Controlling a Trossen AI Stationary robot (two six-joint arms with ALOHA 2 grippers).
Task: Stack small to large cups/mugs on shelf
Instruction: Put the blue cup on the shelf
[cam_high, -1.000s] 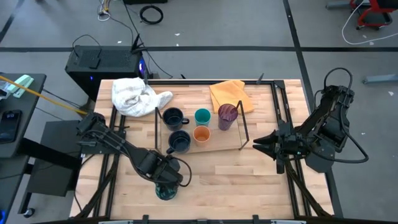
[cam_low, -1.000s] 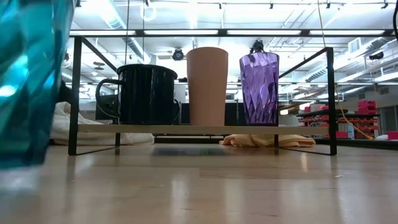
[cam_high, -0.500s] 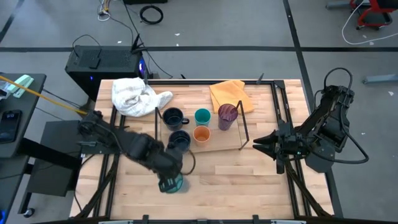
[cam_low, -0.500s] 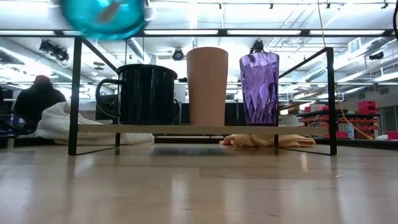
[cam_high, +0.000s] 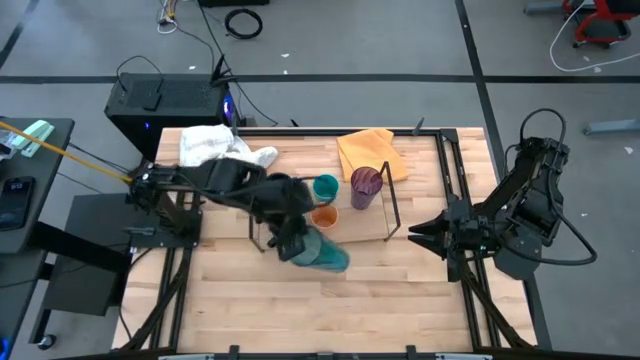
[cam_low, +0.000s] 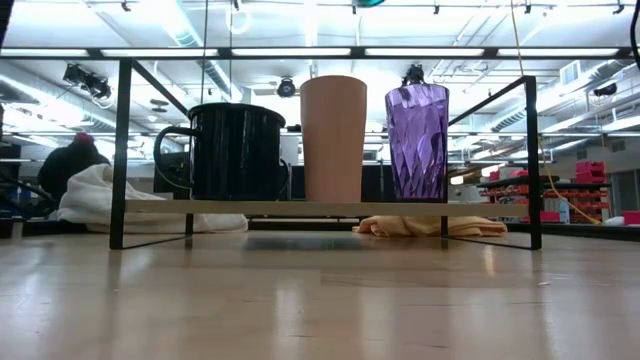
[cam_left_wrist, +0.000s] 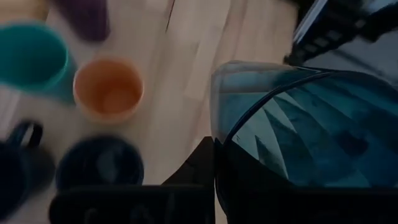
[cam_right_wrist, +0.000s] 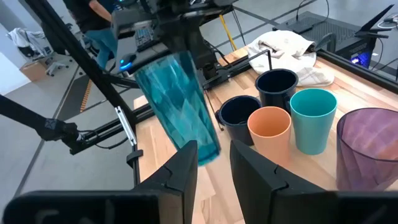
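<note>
Five vessels stand on the shelf (cam_high: 350, 232): two navy mugs (cam_high: 277, 187), an orange cup (cam_high: 324, 216), a teal cup (cam_high: 325, 187) and the purple tumbler (cam_high: 364, 187). Clamped on the patterned teal tumbler (cam_high: 322, 251), the left gripper (cam_high: 291, 243) holds it tilted in the air at the shelf's 7 o'clock edge. At 3 o'clock the right gripper (cam_high: 420, 234) waits, fingers slightly parted and empty.

Patterned teal tumbler (cam_high: 322, 252) held aloft, tilted, beside five cups (cam_high: 325, 187) on shelf (cam_high: 362, 225).

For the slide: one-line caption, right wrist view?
Left gripper carries patterned teal tumbler toward shelved cups; right gripper waits.
</note>
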